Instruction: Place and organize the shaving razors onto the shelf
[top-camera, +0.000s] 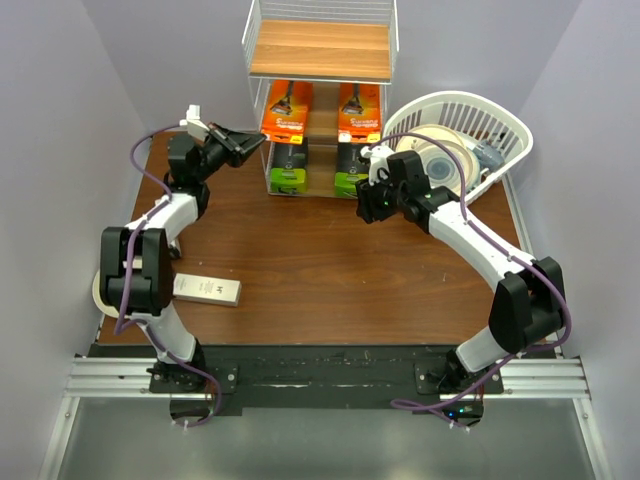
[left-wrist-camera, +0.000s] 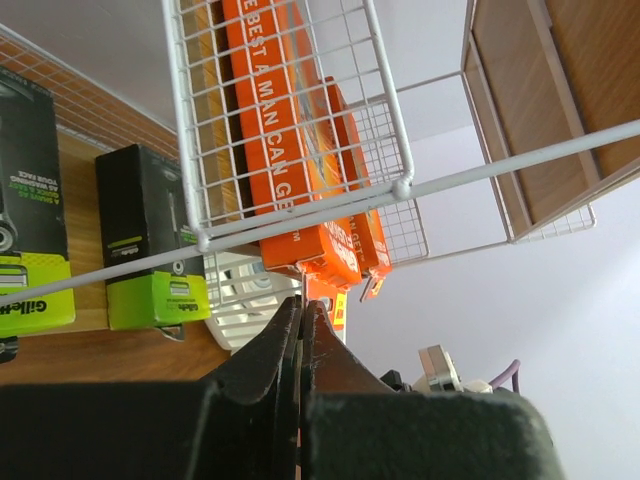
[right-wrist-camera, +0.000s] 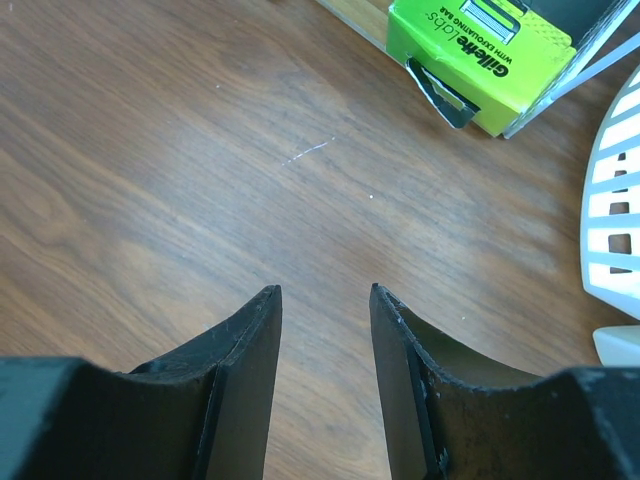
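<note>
**Top external:** tall white-wire shelf with wooden boards (top-camera: 320, 50) at the far edge of the brown table (top-camera: 330, 270). Two flat orange razor cards (top-camera: 288, 110) on the middle tier, two black boxes with lime-green ends (top-camera: 288, 168) below. Long slim white box (top-camera: 206, 290) near the left edge. White slotted basket (top-camera: 518, 135) of cream plates (top-camera: 440, 160) at the far right corner.

**Left wrist:** left gripper (left-wrist-camera: 300, 310) pressed together on the tab of an orange razor card, beside the shelf. Card reads "BEST A MAN CAN".

**Right wrist:** right gripper (right-wrist-camera: 325, 295) parted, empty, over the table. Lime end reads "GilletteLabs".
</note>
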